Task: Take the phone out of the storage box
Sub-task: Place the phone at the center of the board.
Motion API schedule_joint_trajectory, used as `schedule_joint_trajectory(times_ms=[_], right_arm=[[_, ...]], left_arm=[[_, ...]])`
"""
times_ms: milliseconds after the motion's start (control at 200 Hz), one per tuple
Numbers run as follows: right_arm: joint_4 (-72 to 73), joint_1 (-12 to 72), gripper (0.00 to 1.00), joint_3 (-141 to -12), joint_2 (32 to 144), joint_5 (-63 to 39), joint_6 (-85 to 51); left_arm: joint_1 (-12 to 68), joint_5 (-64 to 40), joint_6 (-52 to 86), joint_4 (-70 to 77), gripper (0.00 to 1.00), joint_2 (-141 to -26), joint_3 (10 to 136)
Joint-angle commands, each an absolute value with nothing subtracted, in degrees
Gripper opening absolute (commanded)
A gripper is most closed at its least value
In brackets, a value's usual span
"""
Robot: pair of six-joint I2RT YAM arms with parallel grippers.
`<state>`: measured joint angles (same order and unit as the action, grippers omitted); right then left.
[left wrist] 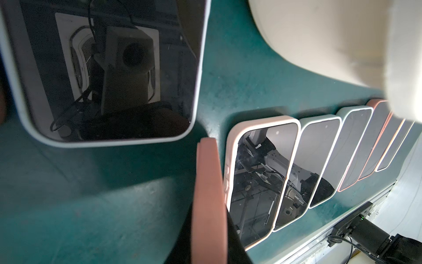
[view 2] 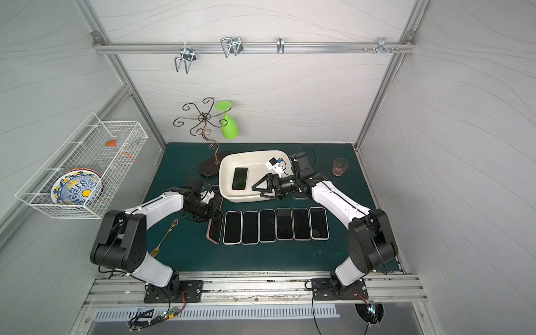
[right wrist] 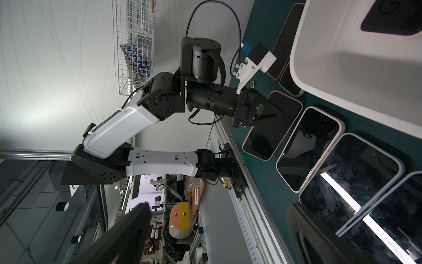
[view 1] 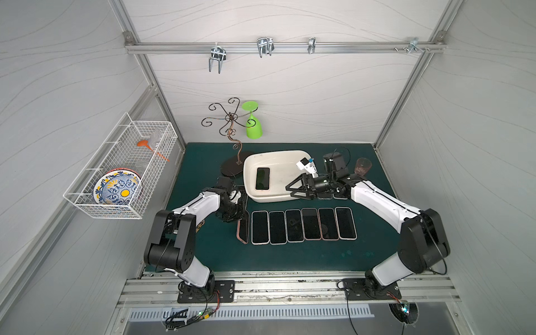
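Top views show green mat [view 1: 290, 258] between grey walls [view 1: 290, 95].

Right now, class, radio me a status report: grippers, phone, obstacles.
Left gripper shut on pink phone, outside box. Right gripper open, at box rim. One phone flat in box. Nothing on it.

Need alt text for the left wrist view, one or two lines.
A salmon-pink phone stands edge-on between the left gripper's dark fingers, beside a row of dark-screened phones lying flat on the green mat; the cream-white plastic storage box sits beyond them.
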<state>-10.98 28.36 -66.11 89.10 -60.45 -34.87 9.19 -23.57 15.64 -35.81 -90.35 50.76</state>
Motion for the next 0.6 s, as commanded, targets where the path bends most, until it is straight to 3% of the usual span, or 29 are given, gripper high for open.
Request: schedule_joint_trajectory(times_ms=[0, 365, 595], right_arm=[[-11.4, 28.0, 0.99, -65.6, 88.5, -60.5, -33.8], [-11.4, 28.3, 0.99, -64.7, 88.2, -60.0, -33.9], [-11.2, 28.5, 0.99, -64.8, 88.8, -60.0, -33.9]], left_arm=[[9.4, -20.4, 16.0, -40.6, 0.24, -91.8, 52.4], [9.5, -11.8, 18.7, -45.3, 0.46, -93.5, 53.6], [9.4, -9.8, 20.8, -44.3, 0.65, -92.7, 54.4]])
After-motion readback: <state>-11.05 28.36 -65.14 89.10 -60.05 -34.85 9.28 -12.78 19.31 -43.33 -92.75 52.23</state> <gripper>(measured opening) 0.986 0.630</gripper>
